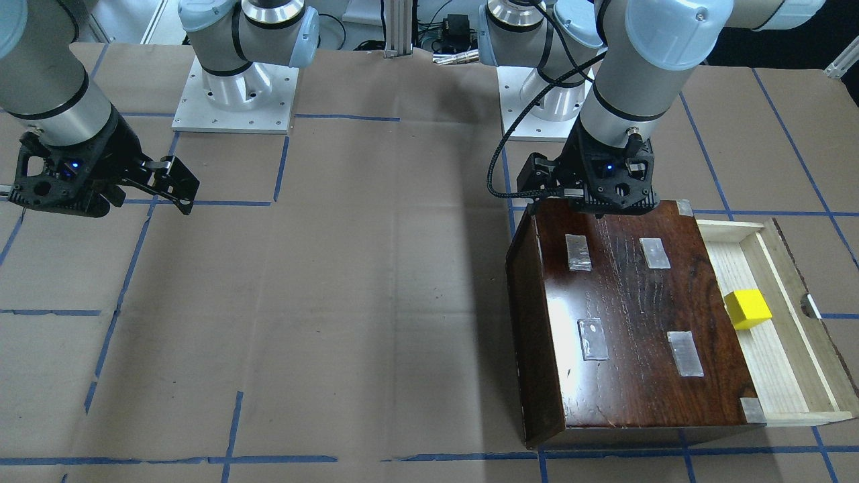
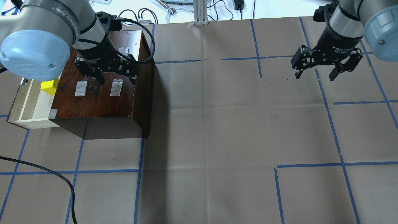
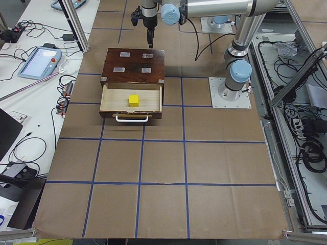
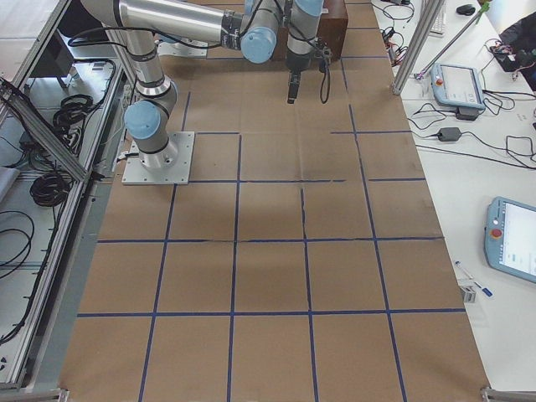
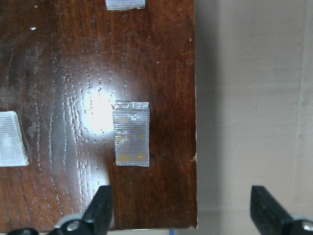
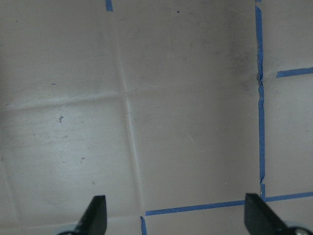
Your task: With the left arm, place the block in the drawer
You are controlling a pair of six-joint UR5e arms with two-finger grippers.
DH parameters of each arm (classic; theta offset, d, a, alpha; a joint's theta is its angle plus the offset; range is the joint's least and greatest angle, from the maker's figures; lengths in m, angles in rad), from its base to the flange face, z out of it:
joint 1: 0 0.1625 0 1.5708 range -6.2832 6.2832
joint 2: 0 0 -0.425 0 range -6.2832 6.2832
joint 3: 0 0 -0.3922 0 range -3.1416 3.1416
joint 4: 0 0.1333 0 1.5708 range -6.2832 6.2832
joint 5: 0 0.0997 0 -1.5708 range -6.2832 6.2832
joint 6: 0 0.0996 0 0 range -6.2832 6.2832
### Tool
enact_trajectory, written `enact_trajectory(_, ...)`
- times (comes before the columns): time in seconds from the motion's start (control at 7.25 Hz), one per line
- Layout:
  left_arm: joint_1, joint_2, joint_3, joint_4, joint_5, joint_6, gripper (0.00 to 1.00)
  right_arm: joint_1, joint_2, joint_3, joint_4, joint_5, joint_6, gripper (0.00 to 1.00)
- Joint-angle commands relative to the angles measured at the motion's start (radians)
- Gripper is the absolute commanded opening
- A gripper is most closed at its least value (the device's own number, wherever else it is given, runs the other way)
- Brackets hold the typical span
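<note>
Starting at the left of the overhead view, we see the drawer [image 2: 39, 104] standing open, slid out from the left side of the dark glossy box [image 2: 99, 105], its pale wooden floor exposed. The yellow block [image 2: 49, 87] sits on that floor, about midway along the drawer's width and close to the box's edge, with nothing touching it. Moving right, we come to the box's top, which carries six clear tape patches [image 2: 81, 88]. The left arm [image 2: 46, 34] reaches in from the upper left, a black braided cable [image 2: 146, 34] looping beside it. It holds the left tool [image 2: 117, 80] above the top's right half, well apart from the block. In the left wrist view we see the tool's two fingertips [image 5: 102, 205] spread wide with nothing between them, one over the wood near the box's edge and the other out past that edge over the surface [image 2: 217, 124]. Further right we find only brown paper crossed by blue tape lines [image 2: 258, 59]. At the far right the right tool [image 2: 314, 76] hangs above the surface. Its fingers are also spread wide and grip nothing, as the right wrist view confirms.
</note>
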Motion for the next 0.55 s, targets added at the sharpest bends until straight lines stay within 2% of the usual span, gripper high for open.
enact_trajectory(0.0, 0.000, 0.002, -0.004, 0.000, 0.000, 0.000, 0.99, 0.000, 0.000, 0.001, 0.000, 0.000, 0.001, 1.00)
enact_trajectory(0.41, 0.000, 0.003, -0.006, 0.000, 0.004, 0.000, 0.99, 0.000, 0.000, 0.001, 0.000, 0.000, 0.000, 1.00)
